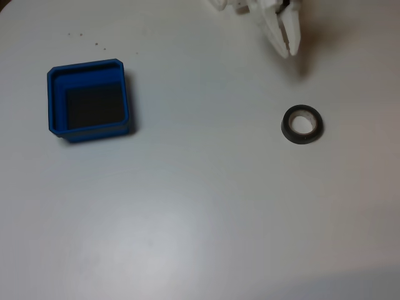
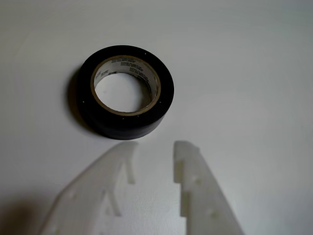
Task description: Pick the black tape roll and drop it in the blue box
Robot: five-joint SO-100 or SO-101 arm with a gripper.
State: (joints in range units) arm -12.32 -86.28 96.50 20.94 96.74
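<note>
Black tape roll [image 2: 125, 92] lies flat near the desk's right edge. Light and stiff; pinch one wall through the core. Gripper [image 2: 155, 145] is slightly parted, empty, just short of it.

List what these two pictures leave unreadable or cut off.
- Arm above the gripper: cut off by the top edge in the fixed view.
- Print on the black tape roll core: too small and blurred in the wrist view.
- Blue box floor: dark, detail unclear in the fixed view.
</note>
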